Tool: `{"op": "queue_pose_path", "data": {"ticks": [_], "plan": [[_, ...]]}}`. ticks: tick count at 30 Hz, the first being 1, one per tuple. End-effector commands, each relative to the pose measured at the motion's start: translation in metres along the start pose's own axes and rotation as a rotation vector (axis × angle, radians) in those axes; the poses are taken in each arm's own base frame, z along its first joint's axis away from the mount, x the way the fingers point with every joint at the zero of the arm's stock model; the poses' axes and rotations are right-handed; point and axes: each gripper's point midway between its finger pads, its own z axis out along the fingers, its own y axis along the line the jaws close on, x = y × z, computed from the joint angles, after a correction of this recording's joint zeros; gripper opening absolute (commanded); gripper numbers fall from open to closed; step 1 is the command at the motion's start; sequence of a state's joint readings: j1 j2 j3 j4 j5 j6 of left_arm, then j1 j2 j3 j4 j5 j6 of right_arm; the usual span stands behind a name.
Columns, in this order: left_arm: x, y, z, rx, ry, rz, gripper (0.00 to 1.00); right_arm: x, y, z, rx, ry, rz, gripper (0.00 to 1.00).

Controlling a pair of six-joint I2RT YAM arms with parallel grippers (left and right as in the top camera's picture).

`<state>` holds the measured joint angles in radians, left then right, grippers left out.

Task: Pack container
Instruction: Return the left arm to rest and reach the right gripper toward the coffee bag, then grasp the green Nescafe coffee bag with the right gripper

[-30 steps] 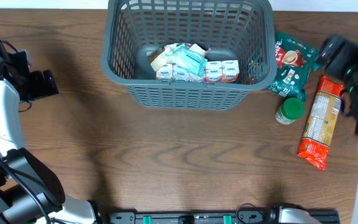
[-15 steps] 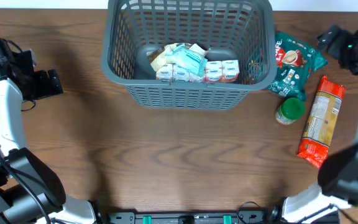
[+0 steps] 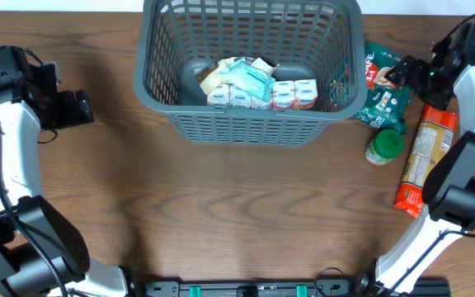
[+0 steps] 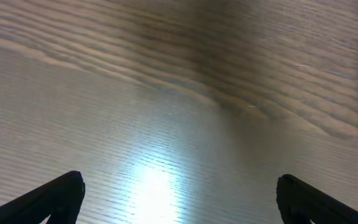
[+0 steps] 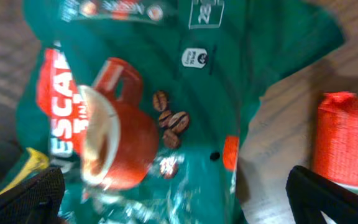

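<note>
The container, a large grey slotted basket (image 3: pixel 254 128), stands at the back centre with several snack packets (image 3: pixel 254 82) lying in it. To its right lies a green coffee packet (image 3: pixel 388 91), which fills the right wrist view (image 5: pixel 166 93). My right gripper (image 3: pixel 411 73) hovers open over that packet, its jaws wide on either side (image 5: pixel 174 180) with nothing held. My left gripper (image 3: pixel 79 107) is left of the basket. It stands open above bare wood (image 4: pixel 179 182).
A green-lidded jar (image 3: pixel 384 147) stands just below the coffee packet. A long orange packet (image 3: pixel 425 161) lies at the right, its end visible in the right wrist view (image 5: pixel 350 143). The brown wooden table (image 3: pixel 237 214) stretches toward the front edge.
My right arm has swung in from the table's right edge, bringing its gripper over the green coffee packet. My left gripper has drifted slightly right toward the basket.
</note>
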<state>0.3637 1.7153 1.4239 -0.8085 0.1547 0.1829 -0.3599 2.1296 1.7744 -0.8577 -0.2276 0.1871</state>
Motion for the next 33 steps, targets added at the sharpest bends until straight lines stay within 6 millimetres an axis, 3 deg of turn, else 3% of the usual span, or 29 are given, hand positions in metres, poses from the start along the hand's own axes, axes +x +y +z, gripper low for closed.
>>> {"op": "queue_pose_path", "data": {"ticks": [1,12,21,24,30,33], "plan": [[-0.001,-0.007,0.001,0.016,0.003,0.011,0.99,0.002,-0.003,0.018,-0.012,0.026,-0.016,0.99],[-0.001,-0.014,0.001,0.022,0.005,0.017,0.99,0.008,0.005,0.062,-0.102,0.060,-0.052,0.99],[-0.001,-0.014,0.001,0.022,0.005,0.017,0.99,0.029,0.002,0.102,-0.108,0.132,-0.047,0.98],[-0.001,-0.014,0.001,0.022,0.005,0.017,0.99,0.031,0.002,0.104,-0.109,0.139,-0.046,0.83],[-0.001,-0.014,0.001,0.022,0.005,0.018,0.99,0.033,0.010,0.102,-0.159,0.148,-0.042,0.30],[-0.001,-0.014,0.001,0.022,0.005,0.018,0.99,0.033,0.015,0.100,-0.186,0.154,-0.036,0.10]]}}
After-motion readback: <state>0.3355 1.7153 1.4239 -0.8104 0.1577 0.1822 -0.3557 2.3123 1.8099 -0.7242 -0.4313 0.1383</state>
